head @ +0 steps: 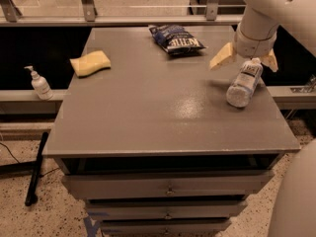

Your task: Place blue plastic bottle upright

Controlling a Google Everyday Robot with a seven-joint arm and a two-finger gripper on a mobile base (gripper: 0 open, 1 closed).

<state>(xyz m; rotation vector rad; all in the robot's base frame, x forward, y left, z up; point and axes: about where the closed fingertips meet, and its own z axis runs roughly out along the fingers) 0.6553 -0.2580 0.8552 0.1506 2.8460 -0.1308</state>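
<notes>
Far left of blue plastic bottle, off the surface: white pump dispenser. Left of bottle, on the surface: yellow sponge. Up-left of bottle: dark chip bag. Just above bottle: gripper, fingers spread wide apart, straddling bottle's far end, not clamped. Bottle itself lying tipped by the surface's right edge, base toward camera. Judged barely begun: no grasp, no lift, standing up all left to do. Can see cap, just below wrist. Cannot tell whether fingers touch bottle. Arm cut off above bottle.
</notes>
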